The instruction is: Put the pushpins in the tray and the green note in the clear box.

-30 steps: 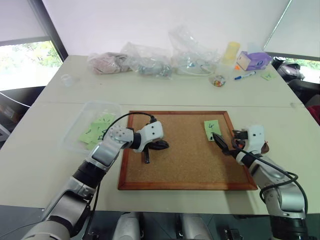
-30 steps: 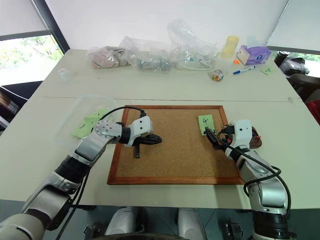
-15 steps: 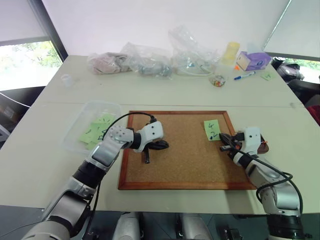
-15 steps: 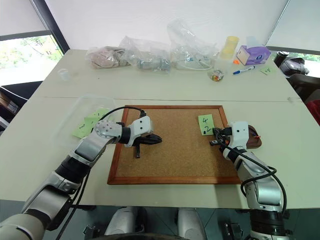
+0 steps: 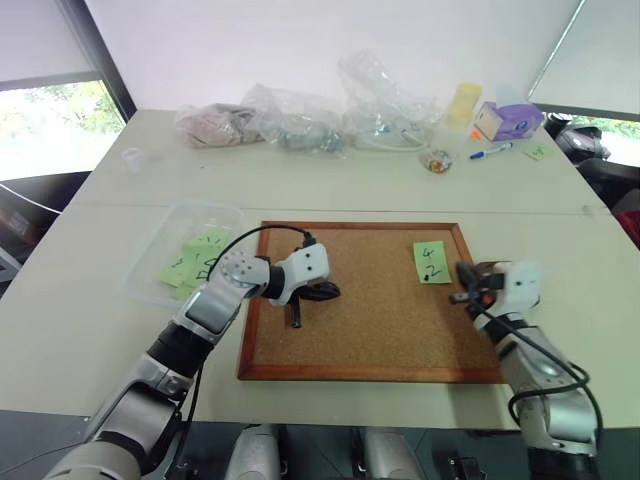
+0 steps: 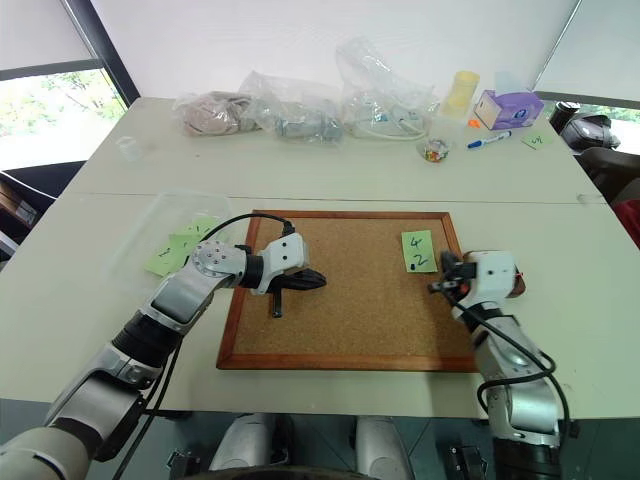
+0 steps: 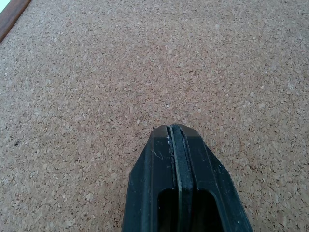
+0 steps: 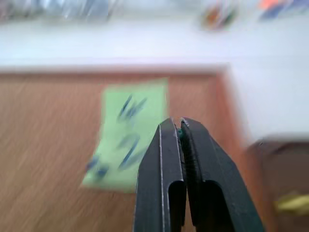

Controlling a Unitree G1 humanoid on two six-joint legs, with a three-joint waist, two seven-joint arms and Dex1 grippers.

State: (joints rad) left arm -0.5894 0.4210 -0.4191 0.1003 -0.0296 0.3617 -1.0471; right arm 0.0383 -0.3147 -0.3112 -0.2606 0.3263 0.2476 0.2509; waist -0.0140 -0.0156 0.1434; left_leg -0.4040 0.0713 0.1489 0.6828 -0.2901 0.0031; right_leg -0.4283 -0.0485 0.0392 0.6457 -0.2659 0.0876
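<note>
The right claw (image 8: pixel 179 133), fingers pressed together on something small and greenish, perhaps a pin, sits beside the green note (image 5: pixel 430 262), near the tray (image 8: pixel 277 181), probably for drop-off; the left claw (image 7: pixel 175 133) rests closed, empty.

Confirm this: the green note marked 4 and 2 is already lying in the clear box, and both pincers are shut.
Not quite. The green note marked 4 and 2 lies on the cork board, near its far right corner, not in the clear box; the left eye view shows this. The rest holds: the left pincer and the right pincer are both shut.
</note>
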